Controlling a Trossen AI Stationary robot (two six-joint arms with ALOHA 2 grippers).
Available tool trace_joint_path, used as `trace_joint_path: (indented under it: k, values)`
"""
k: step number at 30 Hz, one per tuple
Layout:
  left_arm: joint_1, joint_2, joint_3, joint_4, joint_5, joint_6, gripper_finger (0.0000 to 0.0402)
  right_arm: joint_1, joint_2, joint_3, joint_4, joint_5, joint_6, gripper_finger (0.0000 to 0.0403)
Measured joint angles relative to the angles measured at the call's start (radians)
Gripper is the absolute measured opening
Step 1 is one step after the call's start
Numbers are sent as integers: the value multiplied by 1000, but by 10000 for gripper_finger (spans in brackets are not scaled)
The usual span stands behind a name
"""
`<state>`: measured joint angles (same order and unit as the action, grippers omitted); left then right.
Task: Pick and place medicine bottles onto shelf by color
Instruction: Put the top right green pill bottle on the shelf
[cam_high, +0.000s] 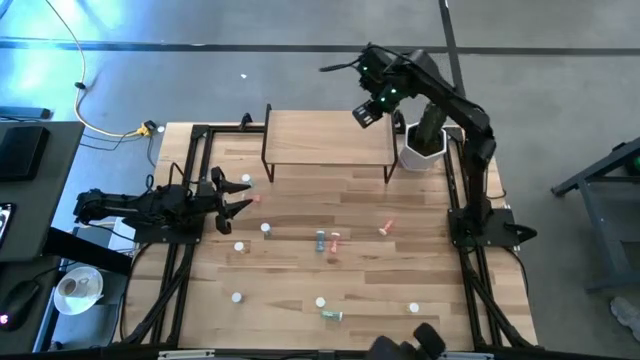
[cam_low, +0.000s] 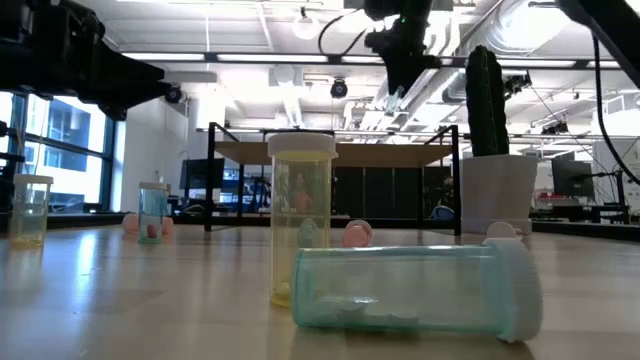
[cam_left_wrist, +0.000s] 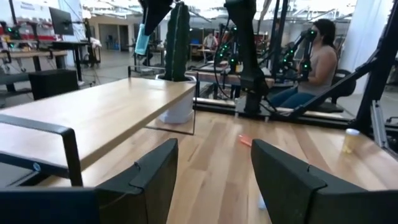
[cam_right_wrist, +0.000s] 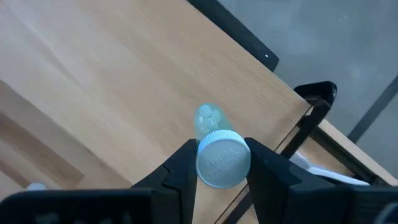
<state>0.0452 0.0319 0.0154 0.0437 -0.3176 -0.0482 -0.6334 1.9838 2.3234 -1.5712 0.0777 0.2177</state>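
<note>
Upper right of the high view, the right end effector (cam_right_wrist: 219, 163) pinches 1 light, slippery, pale-blue plastic white-capped medicine bottle (cam_right_wrist: 214, 146) by its cap above the light-wood shelf (cam_right_wrist: 106, 74).

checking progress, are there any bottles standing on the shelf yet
No: in the high view the shelf top is bare, and the right gripper holds a blue bottle above it.
</note>
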Motion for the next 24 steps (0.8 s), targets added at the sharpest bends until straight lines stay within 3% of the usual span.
trace_joint_path:
  k: [24]
  values:
    - [0, 3, 1, 7, -10, 9, 195, -44, 72, -2, 0, 44, -106, 103]
